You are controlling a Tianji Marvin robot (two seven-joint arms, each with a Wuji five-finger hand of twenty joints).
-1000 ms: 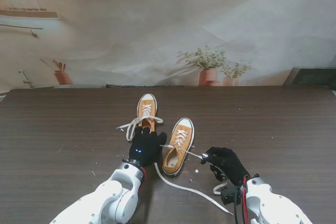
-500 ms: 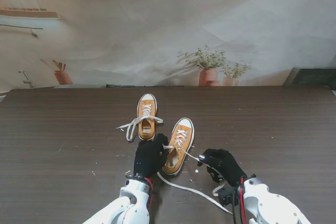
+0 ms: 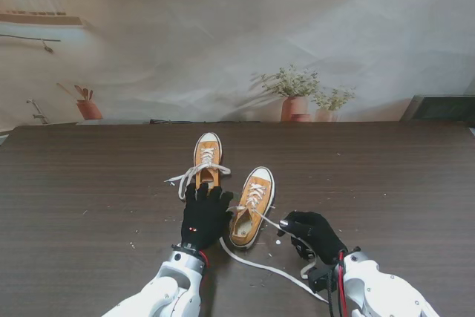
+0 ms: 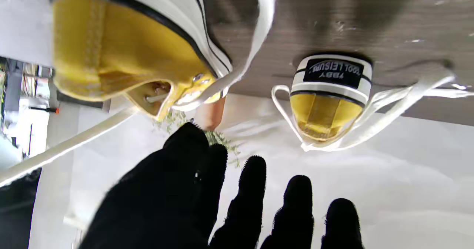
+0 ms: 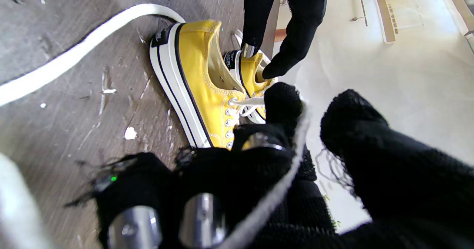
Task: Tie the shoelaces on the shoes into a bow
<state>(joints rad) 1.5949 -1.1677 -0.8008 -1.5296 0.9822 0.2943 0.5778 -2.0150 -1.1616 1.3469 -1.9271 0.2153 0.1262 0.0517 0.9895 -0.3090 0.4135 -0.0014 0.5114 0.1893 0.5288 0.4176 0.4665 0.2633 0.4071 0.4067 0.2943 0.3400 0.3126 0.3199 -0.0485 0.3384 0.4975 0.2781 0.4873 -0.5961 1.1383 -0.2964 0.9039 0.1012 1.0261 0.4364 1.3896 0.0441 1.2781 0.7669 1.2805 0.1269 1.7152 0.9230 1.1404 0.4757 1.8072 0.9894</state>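
Two yellow canvas shoes stand on the dark table. The far shoe (image 3: 208,159) has loose white laces (image 3: 187,177) trailing to its left. The near shoe (image 3: 253,206) lies to the right of my left hand (image 3: 204,215), which hovers open with fingers spread just behind the far shoe's heel (image 4: 329,93). My right hand (image 3: 312,234) is shut on one white lace (image 3: 269,220) that runs taut from the near shoe's eyelets (image 5: 231,112) into its fingers (image 5: 281,182). The other lace end (image 3: 271,269) lies slack on the table.
Small white crumbs (image 3: 278,242) dot the table around the shoes. Potted plants (image 3: 295,94) stand beyond the far table edge. The slack lace (image 5: 74,56) curves past the near shoe's heel toward my right arm.
My left hand drew away from the near shoe's side, shifting left and farther from me toward the far shoe's heel, fingers spreading. My right hand crept slightly left, still holding the lace.
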